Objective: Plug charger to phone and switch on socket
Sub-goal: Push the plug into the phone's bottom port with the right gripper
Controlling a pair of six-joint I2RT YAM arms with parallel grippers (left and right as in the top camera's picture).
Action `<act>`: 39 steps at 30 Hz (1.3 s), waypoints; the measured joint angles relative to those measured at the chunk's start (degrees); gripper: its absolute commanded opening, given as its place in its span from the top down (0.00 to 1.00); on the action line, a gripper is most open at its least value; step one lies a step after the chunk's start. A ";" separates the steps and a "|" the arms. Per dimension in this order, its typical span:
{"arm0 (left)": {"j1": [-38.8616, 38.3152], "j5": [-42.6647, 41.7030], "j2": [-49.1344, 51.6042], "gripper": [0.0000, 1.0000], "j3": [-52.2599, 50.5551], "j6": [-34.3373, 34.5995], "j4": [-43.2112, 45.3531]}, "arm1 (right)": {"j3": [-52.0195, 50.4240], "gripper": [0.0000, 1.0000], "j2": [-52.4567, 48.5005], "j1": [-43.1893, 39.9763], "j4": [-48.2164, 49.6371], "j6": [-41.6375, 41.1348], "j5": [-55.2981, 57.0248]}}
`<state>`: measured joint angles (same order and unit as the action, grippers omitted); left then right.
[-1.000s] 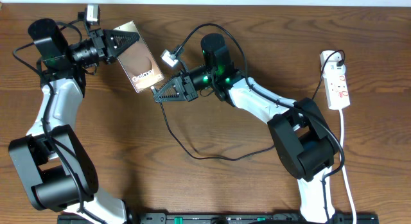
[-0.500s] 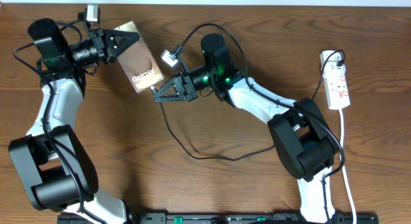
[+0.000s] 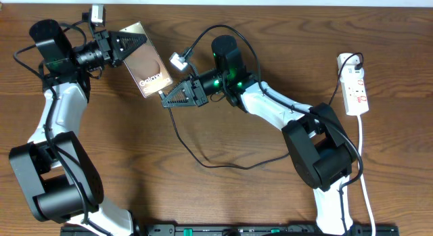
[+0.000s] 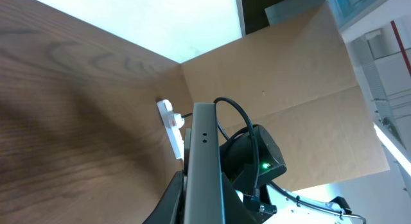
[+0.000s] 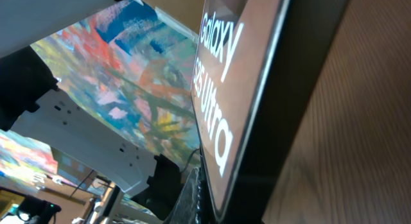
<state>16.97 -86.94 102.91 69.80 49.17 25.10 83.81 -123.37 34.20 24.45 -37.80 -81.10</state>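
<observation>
The phone [image 3: 145,62] is held off the table, tilted, screen up, with "Galaxy" text showing. My left gripper [image 3: 132,44] is shut on its upper end; in the left wrist view the phone [image 4: 204,153] stands edge-on between the fingers [image 4: 172,199]. My right gripper [image 3: 166,99] is shut at the phone's lower end, where the charger's plug tip meets the phone's edge. The charger cable [image 3: 186,145] loops down across the table from there. In the right wrist view the phone [image 5: 257,89] looms large and hides the plug. The white socket [image 3: 356,87] lies at the far right.
The socket's white cord [image 3: 362,161] runs down the right edge of the table. The right arm [image 3: 270,107] stretches across the middle, with its wrist camera [image 3: 178,60] next to the phone. The charger's loop lies on the wood below the grippers.
</observation>
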 measured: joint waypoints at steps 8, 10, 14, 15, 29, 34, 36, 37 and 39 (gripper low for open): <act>0.00 0.02 0.00 0.93 0.02 -1.46 0.02 | 0.00 0.99 0.00 0.02 -0.15 -2.03 0.37; 0.00 0.02 0.00 0.92 0.02 -1.49 0.04 | 0.00 0.99 0.00 0.02 -0.15 -2.34 0.39; 0.02 0.04 0.00 0.93 0.00 -1.64 0.04 | 0.00 0.99 0.00 0.00 -0.07 -3.13 0.46; 0.02 0.04 0.00 0.93 0.02 -1.64 0.04 | 0.00 0.99 0.00 0.02 -0.02 -3.26 0.52; 0.07 0.22 0.00 0.93 0.02 -2.69 0.24 | 0.00 0.99 0.00 0.00 0.07 -4.76 2.21; 0.07 0.31 0.00 0.93 0.02 -2.73 0.28 | 0.00 0.99 0.00 0.00 0.07 -5.03 2.64; 0.07 0.37 0.00 0.92 0.00 -2.75 0.33 | 0.00 0.99 0.00 0.00 0.09 -5.18 2.78; 0.07 0.44 0.00 0.92 0.00 -2.75 0.33 | 0.00 0.99 0.00 0.00 0.09 -5.20 2.89; 0.07 0.52 0.00 0.93 -0.02 -2.73 0.39 | -0.02 0.99 0.00 -0.04 0.72 -5.40 2.93</act>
<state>17.04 -86.41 102.91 69.78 46.44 25.50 83.79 -123.37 34.15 25.17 -43.20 -78.17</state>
